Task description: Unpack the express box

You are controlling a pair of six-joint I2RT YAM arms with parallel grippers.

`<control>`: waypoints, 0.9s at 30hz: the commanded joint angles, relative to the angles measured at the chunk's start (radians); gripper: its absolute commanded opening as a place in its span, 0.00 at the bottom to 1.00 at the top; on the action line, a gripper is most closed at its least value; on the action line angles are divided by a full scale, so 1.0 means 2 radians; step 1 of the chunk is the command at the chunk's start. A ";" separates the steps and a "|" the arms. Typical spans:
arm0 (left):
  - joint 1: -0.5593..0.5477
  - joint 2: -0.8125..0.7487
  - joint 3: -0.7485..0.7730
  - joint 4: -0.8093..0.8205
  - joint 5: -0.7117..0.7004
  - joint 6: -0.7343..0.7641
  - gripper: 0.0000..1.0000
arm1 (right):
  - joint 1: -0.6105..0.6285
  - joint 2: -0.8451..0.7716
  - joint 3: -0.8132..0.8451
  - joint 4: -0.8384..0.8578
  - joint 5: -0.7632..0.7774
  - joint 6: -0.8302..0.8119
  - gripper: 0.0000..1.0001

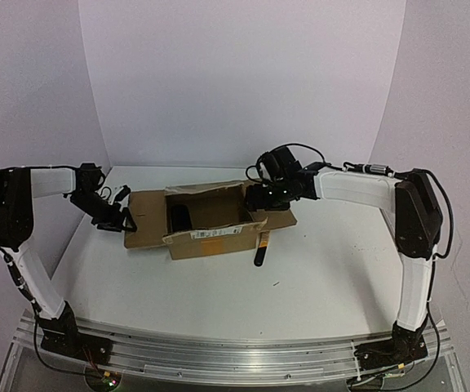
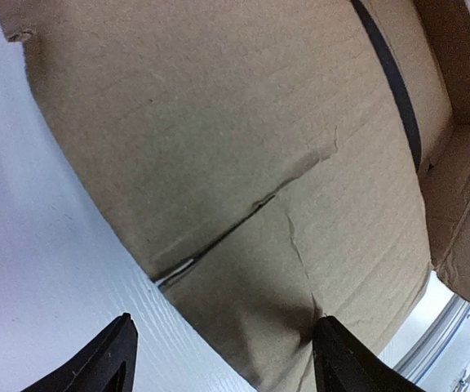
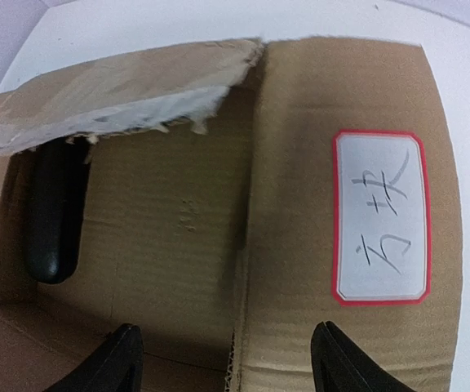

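The express box is lying open at the middle of the table, toward the far side, with its flaps folded out left and right. The left gripper is hovering over the outer edge of the left flap, fingers spread and gripping nothing. The right gripper is hanging over the box's right side, jaws likewise apart and empty. A black oval object is lying along the left inner wall, partly under the torn far flap. A utility knife is resting just beside the near right corner.

The step in hand is probably lifting out the contents. The left gripper should be closing on its flap's outer edge to steady the carton. Meanwhile the right gripper should be reaching across and descending straight, closing across the object's narrow width. Whether the object is loose or wedged is hard to tell.
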State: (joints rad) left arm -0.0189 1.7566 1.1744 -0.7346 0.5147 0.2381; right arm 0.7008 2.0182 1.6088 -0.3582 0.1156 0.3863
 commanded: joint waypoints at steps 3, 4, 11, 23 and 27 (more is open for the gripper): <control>-0.001 -0.064 0.031 -0.004 0.001 0.139 0.78 | 0.027 -0.020 0.059 0.030 -0.003 -0.092 0.73; -0.001 -0.077 0.029 0.000 0.007 0.171 0.79 | 0.032 -0.016 0.068 0.031 -0.007 -0.104 0.73; -0.001 -0.105 0.080 0.019 0.028 0.291 0.84 | 0.071 0.035 0.135 0.031 -0.091 -0.154 0.71; -0.126 -0.025 0.167 0.066 -0.016 0.290 0.85 | 0.135 0.045 0.059 0.027 -0.099 -0.158 0.63; -0.140 -0.003 0.132 0.136 -0.071 0.337 0.98 | 0.146 0.051 0.037 0.028 -0.065 -0.160 0.66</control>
State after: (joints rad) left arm -0.2969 1.6959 1.5009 -0.5766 0.5074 0.8006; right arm 0.9767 2.1072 1.7137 -0.3082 -0.0723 0.0802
